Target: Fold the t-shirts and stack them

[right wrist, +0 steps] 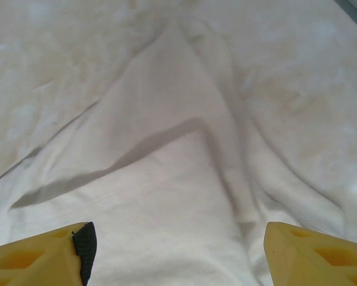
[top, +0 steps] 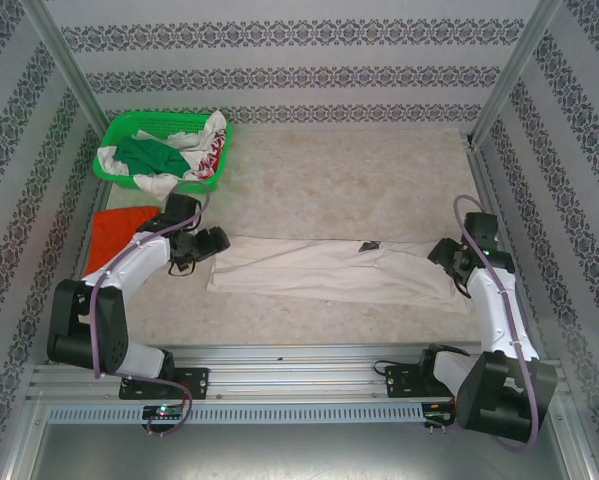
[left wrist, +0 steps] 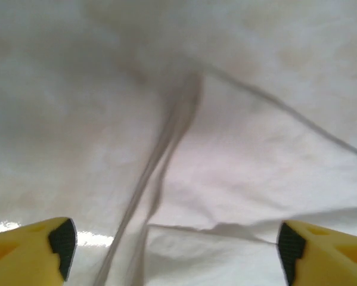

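Note:
The cream-white t-shirt (top: 319, 268) lies folded into a long strip across the middle of the table, with a small dark mark (top: 369, 246) on its far edge. My left gripper (top: 201, 248) hovers at the strip's left end. In the left wrist view it (left wrist: 175, 244) is open, its yellow fingers (left wrist: 29, 250) wide apart over a fold edge of the white cloth (left wrist: 226, 179). My right gripper (top: 449, 262) is at the strip's right end, open in its wrist view (right wrist: 178, 250) above wrinkled cloth (right wrist: 166, 190). The orange-red t-shirt (top: 114, 232) lies at the left edge, partly behind the left arm.
A green mesh basket (top: 119, 130) stands at the back left, holding green, white and red cloth. Patterned walls and metal posts close in the table on three sides. Bare tabletop (top: 379, 180) stretches behind the strip.

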`<action>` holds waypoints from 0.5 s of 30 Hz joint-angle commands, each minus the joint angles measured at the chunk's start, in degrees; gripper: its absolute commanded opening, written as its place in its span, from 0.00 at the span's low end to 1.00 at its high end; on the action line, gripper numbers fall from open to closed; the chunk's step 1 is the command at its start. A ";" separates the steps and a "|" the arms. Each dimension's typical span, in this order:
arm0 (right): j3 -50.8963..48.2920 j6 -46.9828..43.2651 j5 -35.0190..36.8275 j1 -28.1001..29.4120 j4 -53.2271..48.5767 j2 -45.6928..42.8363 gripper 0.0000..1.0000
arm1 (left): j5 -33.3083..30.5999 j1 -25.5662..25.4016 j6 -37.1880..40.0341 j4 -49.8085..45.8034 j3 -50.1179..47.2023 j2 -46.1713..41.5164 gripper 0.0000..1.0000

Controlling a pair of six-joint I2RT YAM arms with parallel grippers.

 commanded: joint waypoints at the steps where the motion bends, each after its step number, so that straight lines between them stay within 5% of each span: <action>1: 1.80 1.38 3.98 5.86 0.25 1.30 0.71 | -0.92 -3.49 1.16 2.72 3.75 2.44 0.93; 8: -0.02 15.06 0.10 18.78 9.03 12.47 0.59 | 5.97 -7.18 -2.86 7.50 7.38 15.83 0.70; 15: 2.41 21.36 -5.75 19.11 15.17 25.97 0.57 | 7.15 -7.21 -4.84 11.14 1.80 17.90 0.68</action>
